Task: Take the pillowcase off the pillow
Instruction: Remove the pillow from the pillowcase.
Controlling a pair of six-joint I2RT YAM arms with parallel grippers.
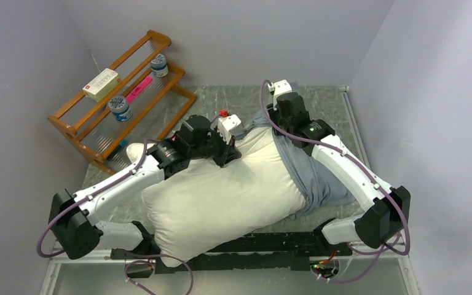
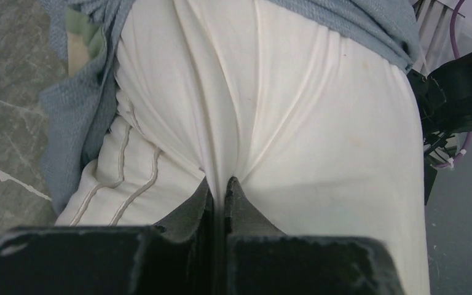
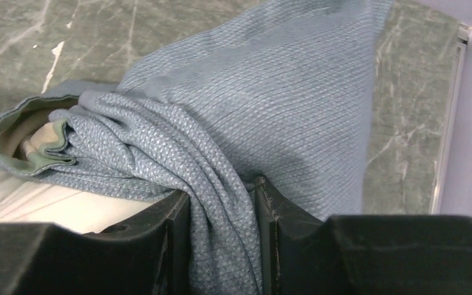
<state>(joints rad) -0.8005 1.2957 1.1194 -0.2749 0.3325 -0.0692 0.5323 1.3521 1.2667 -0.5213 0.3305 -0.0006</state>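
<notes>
Pinching a thin ridge of white cloth, the left claw is closed tight on the pillow, its two fingers pressed together with only the fold between them. Creases fan up and away from that pinch. The blue-grey pillowcase hangs down the pillow's left side and across its top end in the left wrist view, with its green inner edge showing at the upper left.

The right claw is closing on a thick bunch of the pillowcase, which fills the gap between its fingers and touches both. From there the cloth spreads upward in a broad sheet. To the left its mouth curls open, showing green lining and a bit of beige, with the white pillow just below.

Seen from above, the pillow lies slantwise on the grey-green marbled table, its near end bare and close to the arm bases. The pillowcase is gathered round the far right end and trails down the right side beneath the right arm. A wooden rack stands at the far left, right beside the pillow, holding a box, a jar and a second jar.
</notes>
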